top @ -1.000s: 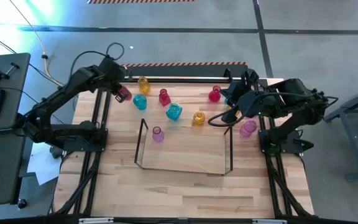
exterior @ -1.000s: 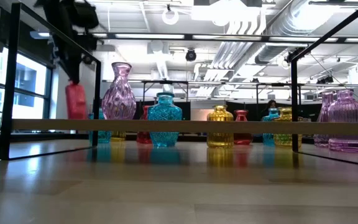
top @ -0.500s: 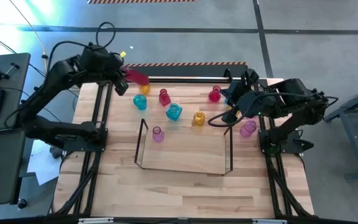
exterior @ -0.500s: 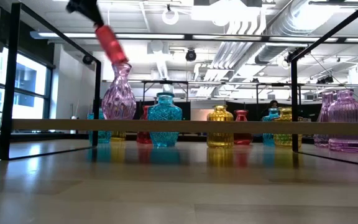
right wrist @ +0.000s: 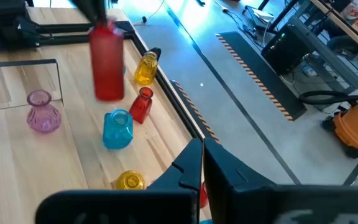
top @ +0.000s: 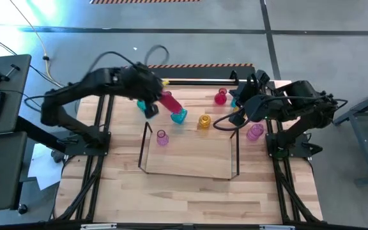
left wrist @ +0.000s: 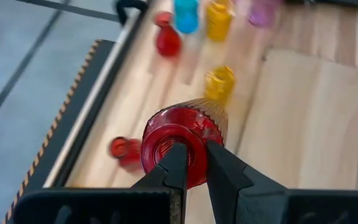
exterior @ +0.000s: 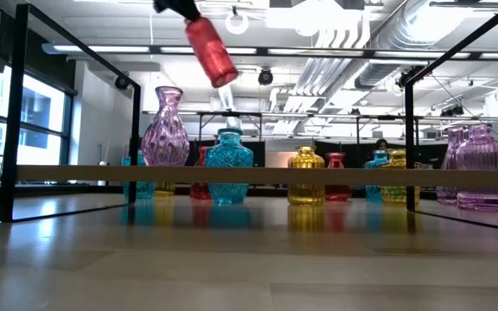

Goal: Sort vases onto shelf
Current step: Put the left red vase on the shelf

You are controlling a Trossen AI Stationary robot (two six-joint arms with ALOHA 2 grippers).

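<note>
Left gripper (left wrist: 191,163): jaws pinching rim of red vase (top: 169,103), held in air, tilted, long axis running fwd from jaws. Shelf (top: 190,167) lies below and ahead of jaws; pink vase (top: 162,137) already on it. Right gripper (right wrist: 202,163): jaws pressed together, waiting, farther off. No readable writing, as far as visible.

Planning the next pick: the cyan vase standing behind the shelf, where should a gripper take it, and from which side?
Take the cyan vase by its short neck, coming straight down from above. It stands upright with its mouth up, and its faceted belly is much wider than the neck, probably awkward for narrow fingers. A red vase stands close beside it, so a sideways approach looks crowded.
</note>
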